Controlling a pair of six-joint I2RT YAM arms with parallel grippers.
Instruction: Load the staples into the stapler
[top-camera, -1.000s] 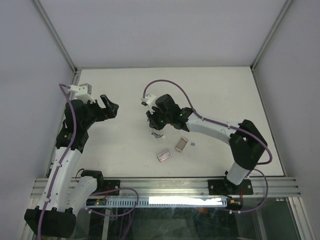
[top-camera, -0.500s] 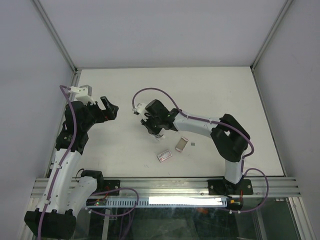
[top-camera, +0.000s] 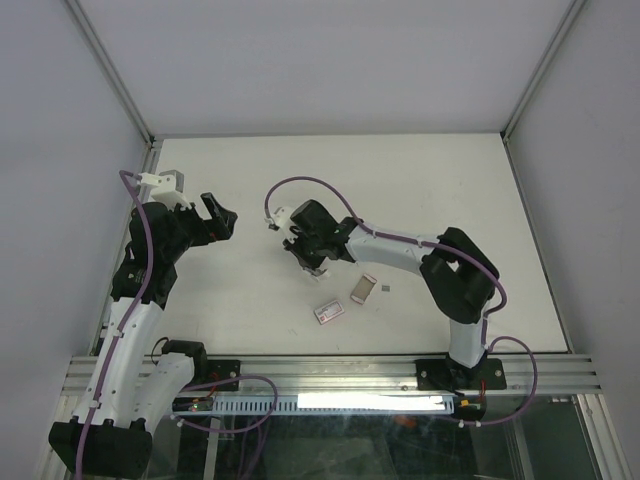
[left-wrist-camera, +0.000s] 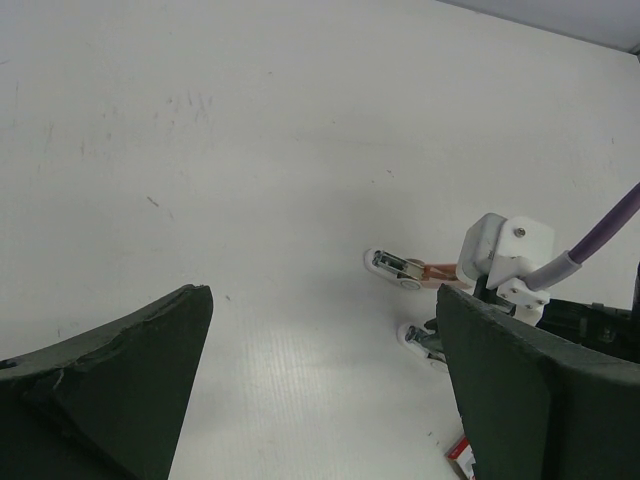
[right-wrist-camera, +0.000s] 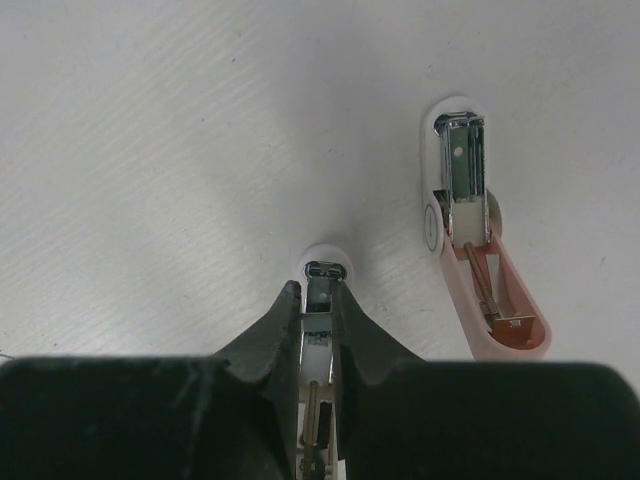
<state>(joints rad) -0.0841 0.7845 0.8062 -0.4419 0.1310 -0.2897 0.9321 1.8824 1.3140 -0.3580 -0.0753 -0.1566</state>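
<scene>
The right arm's black fingers (top-camera: 313, 262) are nearly together, clamped on a small strip of staples, down at the tiny mini stapler (right-wrist-camera: 470, 230). The stapler's rounded nose pokes out just past the fingertips. The left arm's black fingers (top-camera: 219, 213) stand wide apart and hold nothing. They hover over the left side of the counter, well apart from the stapler.

The stapler sits splayed open near the middle of the counter. Just beside it, a second open stapler lies flat: a white nose carrying a bright metal channel, running back into a pink shell with a thin spring exposed inside.

Another tiny grey metallic strip of staples (top-camera: 386, 289) lies on the counter to the right of the stapler, just beside a grey-brown rectangular sleeve (top-camera: 364, 287). A flat red-and-white box (top-camera: 329, 312) rests nearby, closer to the arms' bases.

The matt white counter (top-camera: 450, 180) is faintly scuffed and enclosed by pale grey walls with aluminium corner posts.
</scene>
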